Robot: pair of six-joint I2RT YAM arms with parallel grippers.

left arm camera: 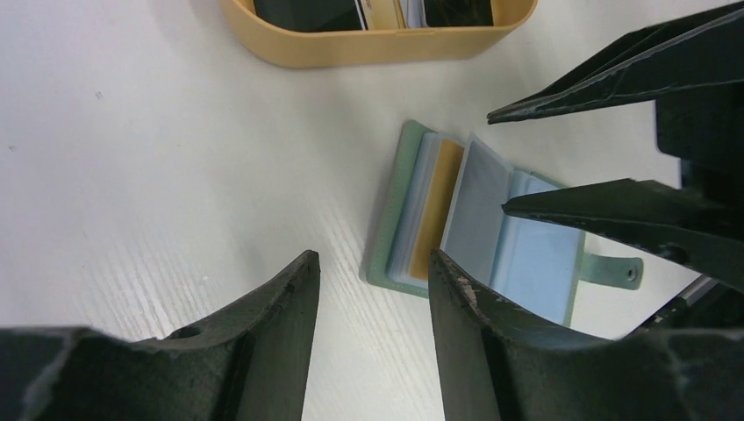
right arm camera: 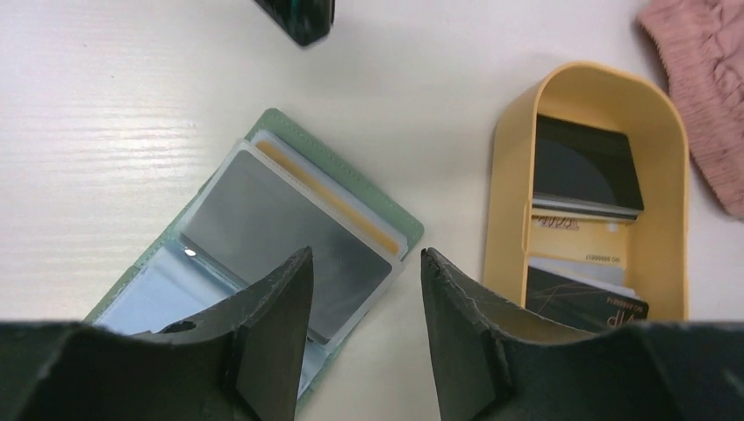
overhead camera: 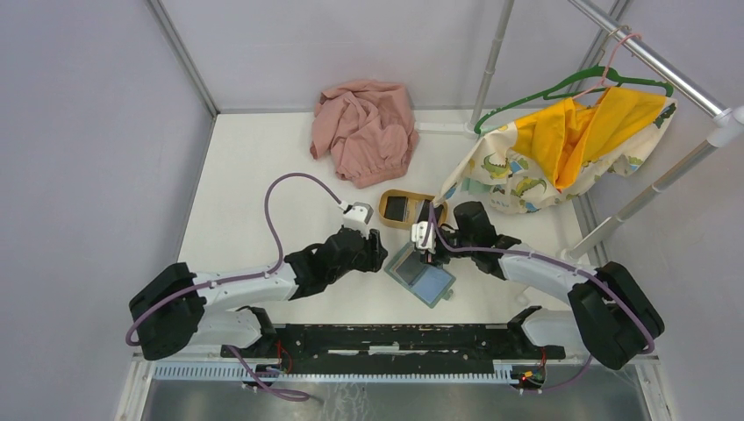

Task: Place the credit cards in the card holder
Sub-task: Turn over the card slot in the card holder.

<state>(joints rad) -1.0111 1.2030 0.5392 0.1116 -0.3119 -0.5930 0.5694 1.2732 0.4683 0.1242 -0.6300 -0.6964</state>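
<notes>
Looking from above, the card holder (overhead camera: 422,274) lay open on the counter (overhead camera: 254,193) between both arms, with the yellow tray (overhead camera: 411,193) just beyond it. The left gripper (overhead camera: 377,250) hung just beside its left edge, and the right gripper (overhead camera: 427,239) hovered over its far end.

From the left wrist, that gripper's jaws stood parted and empty, the holder just ahead. A gold-tan card (left arm camera: 439,206) was already tucked into a sleeve.

From the right wrist, the right gripper's jaws stood apart, grasping nothing, directly above the holder; whether they touched it was unclear. Several credit cards (right arm camera: 583,162) lay in the tray, so most of the job was probably left.
</notes>
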